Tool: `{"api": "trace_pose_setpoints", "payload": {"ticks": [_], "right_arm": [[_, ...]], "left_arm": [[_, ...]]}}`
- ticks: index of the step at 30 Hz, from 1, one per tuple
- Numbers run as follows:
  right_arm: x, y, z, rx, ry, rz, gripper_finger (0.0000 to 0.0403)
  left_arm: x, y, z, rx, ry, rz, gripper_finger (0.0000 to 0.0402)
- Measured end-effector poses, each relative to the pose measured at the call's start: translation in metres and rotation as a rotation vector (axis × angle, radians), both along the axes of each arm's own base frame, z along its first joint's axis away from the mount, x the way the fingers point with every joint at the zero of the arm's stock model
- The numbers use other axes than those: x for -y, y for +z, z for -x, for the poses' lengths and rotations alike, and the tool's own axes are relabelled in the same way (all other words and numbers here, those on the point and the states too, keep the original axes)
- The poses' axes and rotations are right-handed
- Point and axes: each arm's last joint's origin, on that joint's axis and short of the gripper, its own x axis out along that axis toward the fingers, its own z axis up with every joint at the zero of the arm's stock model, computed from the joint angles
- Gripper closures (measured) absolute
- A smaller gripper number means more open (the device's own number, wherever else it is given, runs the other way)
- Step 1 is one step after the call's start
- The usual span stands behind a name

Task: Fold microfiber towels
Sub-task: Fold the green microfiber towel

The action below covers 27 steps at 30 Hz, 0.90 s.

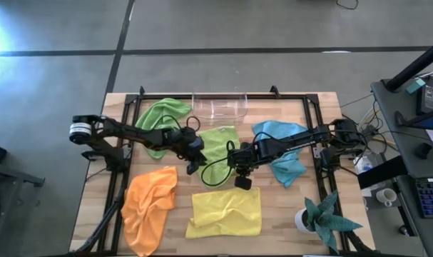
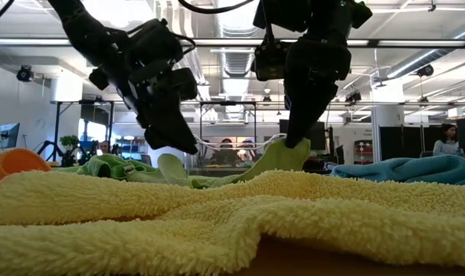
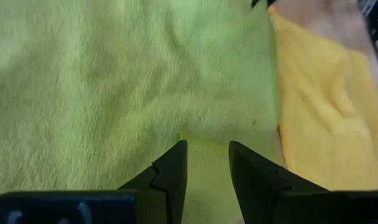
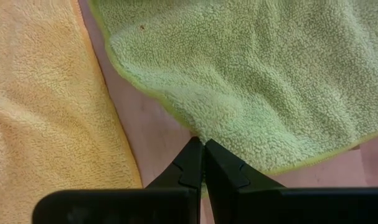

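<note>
A lime green towel (image 1: 220, 143) lies spread at the table's middle. My left gripper (image 1: 195, 165) is part open over its near left corner, and my right gripper (image 1: 239, 170) is shut on its near right corner. In the low view the cloth rises to the right (image 2: 296, 142) gripper only. A second lime green towel (image 1: 162, 118) lies crumpled at the back left. The orange towel (image 1: 150, 207) lies at the front left, the yellow one (image 1: 227, 210) at the front middle, and the light blue one (image 1: 280, 150) at the right under my right arm. My left gripper holds nothing, its two fingers apart over the lime towel's near left corner (image 3: 206, 158). The fingers slant down from the table's left. The corner is raised a little off the table (image 2: 169, 165), while the rest lies flat ahead. My right gripper pinches the lime towel's near edge (image 4: 200, 132) at its right corner between its two fingers, which point steeply down. That corner is lifted (image 2: 282, 153) and the cloth slopes from it down to the table.
A clear plastic container (image 1: 220, 106) stands at the back middle. A teal spiky plant in a white pot (image 1: 323, 218) stands at the front right corner. Bare wood (image 1: 180, 182) shows between the orange, yellow and lime towels. People sit in the room beyond the table.
</note>
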Motion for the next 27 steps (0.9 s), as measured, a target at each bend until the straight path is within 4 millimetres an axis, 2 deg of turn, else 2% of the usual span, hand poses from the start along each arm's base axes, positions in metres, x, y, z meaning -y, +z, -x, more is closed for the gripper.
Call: {"api": "trace_pose_setpoints", "payload": {"ticks": [3,6,14,17,24,27], "right_arm": [[0.000,0.000,-0.001,0.007,0.000,-0.001,0.0394],[0.000,0.000,-0.002,0.020,0.000,-0.002,0.0394],[0.000,0.001,-0.004,0.040,-0.005,-0.006,0.0394],[0.000,0.001,-0.004,0.041,-0.011,-0.009,0.0394],[-0.001,0.001,-0.004,0.043,-0.018,-0.012,0.0394],[0.000,0.001,-0.004,0.042,-0.018,-0.012,0.0394]], "left_arm": [[0.000,0.003,0.001,-0.064,-0.018,-0.009,0.0299],[0.000,0.014,0.000,-0.101,-0.054,-0.038,0.0299],[-0.005,0.036,-0.012,-0.082,-0.112,-0.118,0.0299],[-0.008,0.032,-0.017,-0.100,-0.101,-0.111,0.0299],[-0.010,0.007,-0.020,-0.245,-0.110,-0.068,0.0299],[-0.009,0.005,-0.021,-0.246,-0.120,-0.055,0.0299]]}}
